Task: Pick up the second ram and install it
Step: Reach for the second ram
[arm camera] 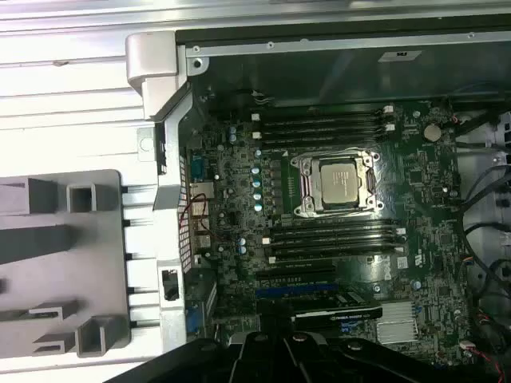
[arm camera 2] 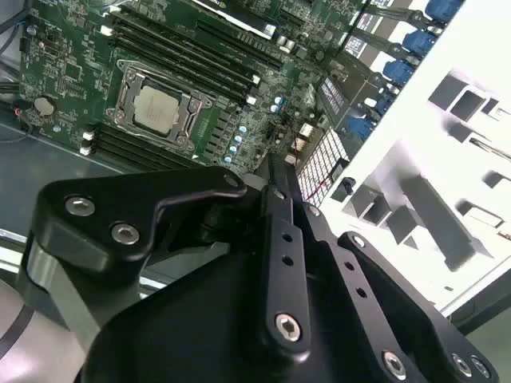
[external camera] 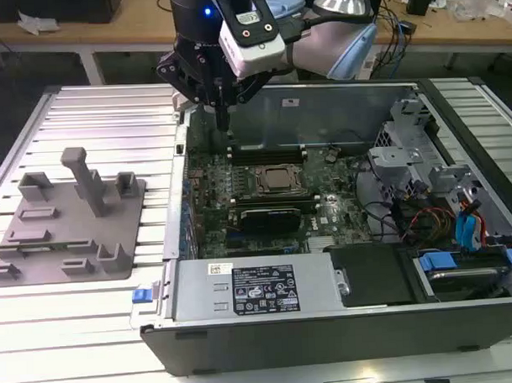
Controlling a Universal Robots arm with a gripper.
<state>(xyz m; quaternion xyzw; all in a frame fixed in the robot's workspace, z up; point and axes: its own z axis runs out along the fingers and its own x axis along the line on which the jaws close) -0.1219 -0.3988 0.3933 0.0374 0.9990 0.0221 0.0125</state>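
We are looking at the slatted metal table (external camera: 93, 113), and it is carrying the open computer case (external camera: 345, 335), with the CPU socket (external camera: 277, 181) sitting about mid-board as our marker. Well out from the socket, toward the exterior view's left, the grey fixture plate (external camera: 72, 223) is lying flat on the table beside the case wall. Nearer the camera than the socket in the exterior view, the power supply box (external camera: 200, 286) is running along the case's front edge. The green motherboard (arm camera: 231, 199) is spreading out around the socket on all sides. And here is the gripper (external camera: 222, 121): it is hanging beyond the socket, toward the exterior view's left, close to the case's far corner, and its fingers (arm camera 2: 279, 231) are drawn together into one narrow tip, so we are calling it closed. The black expansion card (external camera: 278, 218) is lying just past the nearer slots from the socket. Long black memory slots (arm camera: 323, 132) are flanking the socket in two banks, one on each long side. As for the second ram, we cannot tell where it is: we are viewing the slots from above and cannot make out whether a stick is sitting in any of them
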